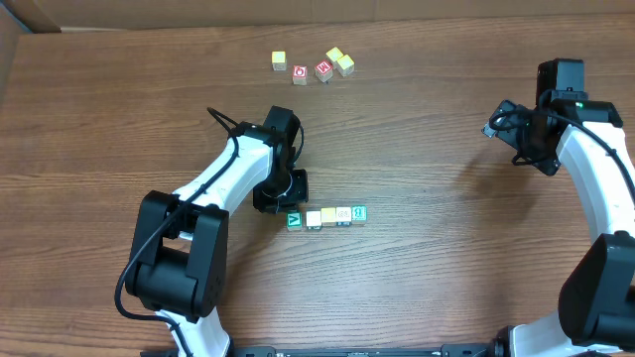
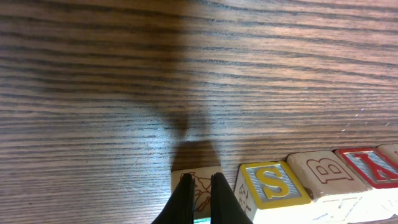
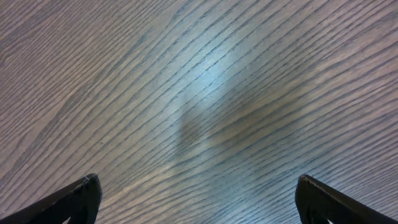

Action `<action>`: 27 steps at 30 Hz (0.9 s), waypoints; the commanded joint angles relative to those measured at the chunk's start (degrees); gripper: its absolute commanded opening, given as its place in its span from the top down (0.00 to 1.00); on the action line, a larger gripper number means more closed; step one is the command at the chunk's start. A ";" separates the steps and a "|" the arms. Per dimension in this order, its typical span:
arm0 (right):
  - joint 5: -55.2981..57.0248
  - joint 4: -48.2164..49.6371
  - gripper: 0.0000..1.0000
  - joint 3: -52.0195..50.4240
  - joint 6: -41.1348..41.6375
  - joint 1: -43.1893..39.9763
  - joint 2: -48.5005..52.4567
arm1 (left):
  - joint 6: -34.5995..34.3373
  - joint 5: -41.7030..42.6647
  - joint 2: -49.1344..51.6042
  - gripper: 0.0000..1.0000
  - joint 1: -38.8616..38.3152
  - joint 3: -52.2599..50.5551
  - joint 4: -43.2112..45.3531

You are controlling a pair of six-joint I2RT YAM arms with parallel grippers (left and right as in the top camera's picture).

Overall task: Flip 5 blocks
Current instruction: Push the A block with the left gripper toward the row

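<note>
Wood-grain desk [image 1: 417,268] is carrying the blocks [image 1: 327,215], five in a row running left to right, a green V at the left end. The left fingers [image 1: 290,196] are hanging just far of that end, with the right fingers [image 1: 504,127] well apart. Left wrist: both tips are pressing together over the end block [image 2: 198,182], with S and B showing alongside. Right wrist: fingers are standing wide over bare desk.

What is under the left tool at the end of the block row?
The row's end block, a cream face with a thin red drawing. The shut left tool covers the middle of that face, so the drawing cannot be read.
</note>
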 commanded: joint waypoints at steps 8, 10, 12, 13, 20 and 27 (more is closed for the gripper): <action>0.57 0.15 0.00 0.74 -0.20 -0.07 -0.31 | -0.39 -0.44 -0.37 0.96 0.04 1.62 0.48; 0.57 0.15 0.00 0.74 -0.20 -0.07 -0.31 | -0.42 -0.48 -1.20 0.96 0.70 3.15 -0.11; 0.57 0.15 0.00 0.74 -0.20 -0.07 -0.31 | -0.68 -1.09 -2.36 0.96 1.25 4.87 -1.62; 0.57 0.15 0.00 0.74 -0.20 -0.07 -0.31 | -0.87 -1.84 -3.23 0.96 1.53 5.86 -2.73; 0.57 0.15 0.00 0.74 -0.20 -0.07 -0.31 | -2.58 -7.65 -8.55 0.96 1.73 7.48 -10.05; 0.57 0.15 0.00 0.74 -0.20 -0.07 -0.31 | -2.78 -8.00 -8.35 0.96 0.83 3.41 -12.90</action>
